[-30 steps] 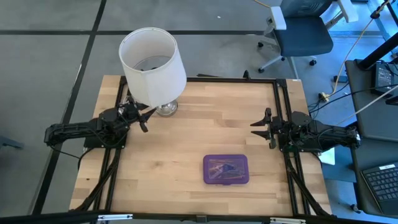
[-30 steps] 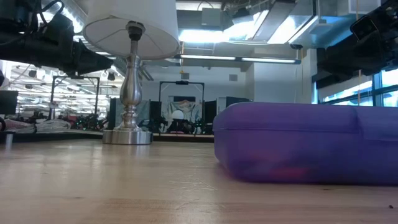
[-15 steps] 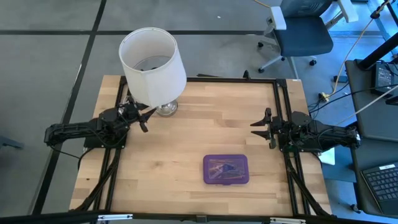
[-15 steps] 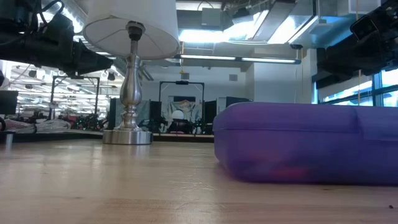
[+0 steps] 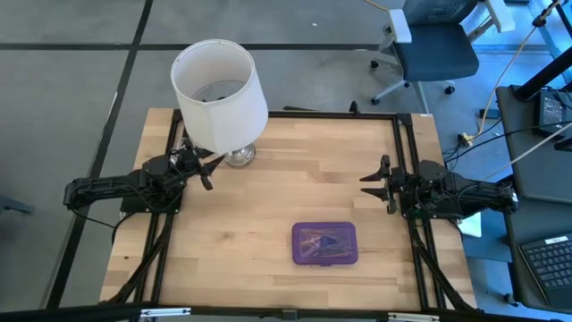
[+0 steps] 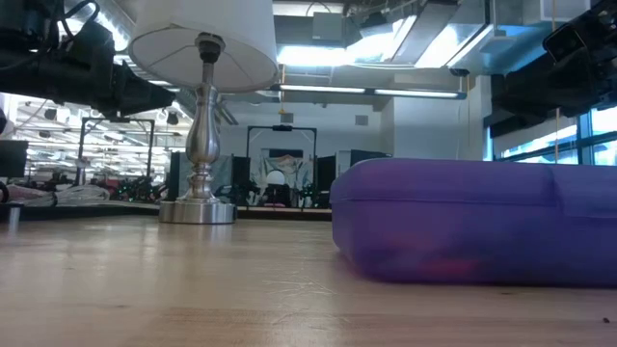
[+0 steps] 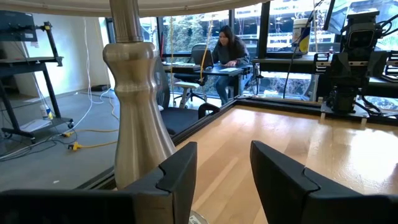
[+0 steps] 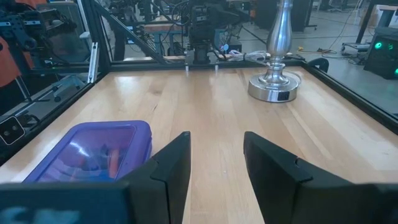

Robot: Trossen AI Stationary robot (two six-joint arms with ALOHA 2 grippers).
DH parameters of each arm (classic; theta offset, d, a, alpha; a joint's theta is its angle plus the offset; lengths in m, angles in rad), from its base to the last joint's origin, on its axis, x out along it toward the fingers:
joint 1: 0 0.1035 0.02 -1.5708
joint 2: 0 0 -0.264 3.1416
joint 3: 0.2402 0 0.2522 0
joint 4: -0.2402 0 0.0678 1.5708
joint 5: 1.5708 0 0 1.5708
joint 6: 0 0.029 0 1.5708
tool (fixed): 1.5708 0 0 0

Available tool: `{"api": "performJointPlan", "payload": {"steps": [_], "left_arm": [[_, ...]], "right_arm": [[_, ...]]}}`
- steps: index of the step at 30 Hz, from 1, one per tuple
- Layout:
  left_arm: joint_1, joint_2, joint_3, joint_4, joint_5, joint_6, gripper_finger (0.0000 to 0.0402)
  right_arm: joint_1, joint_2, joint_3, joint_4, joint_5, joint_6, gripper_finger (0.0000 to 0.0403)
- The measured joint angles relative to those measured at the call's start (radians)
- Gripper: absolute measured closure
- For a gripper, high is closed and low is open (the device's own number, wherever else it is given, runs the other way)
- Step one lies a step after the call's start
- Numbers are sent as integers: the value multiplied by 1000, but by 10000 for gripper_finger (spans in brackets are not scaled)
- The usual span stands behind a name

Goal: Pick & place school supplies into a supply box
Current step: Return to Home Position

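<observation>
High view, supply box [image 5: 324, 244] shut on table [image 5: 268, 197], left hand [image 5: 212, 172] and right hand [image 5: 366, 184] parted at side edges

Grey floor [image 5: 71, 54], blue office chair [image 5: 436, 45], windows [image 7: 186, 34] beyond.

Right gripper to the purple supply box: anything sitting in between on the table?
Nothing visible. Only bare table lies between the right gripper, open at the table's right edge, and the closed purple supply box. The lamp stands on the other side, beside the left gripper, well off that line.
</observation>
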Motion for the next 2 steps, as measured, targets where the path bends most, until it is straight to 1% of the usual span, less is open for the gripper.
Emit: {"api": "performJointPlan", "payload": {"steps": [2], "left_arm": [[0,0,0,0,0,0,258]], "right_arm": [[0,0,0,0,0,0,249]]}}
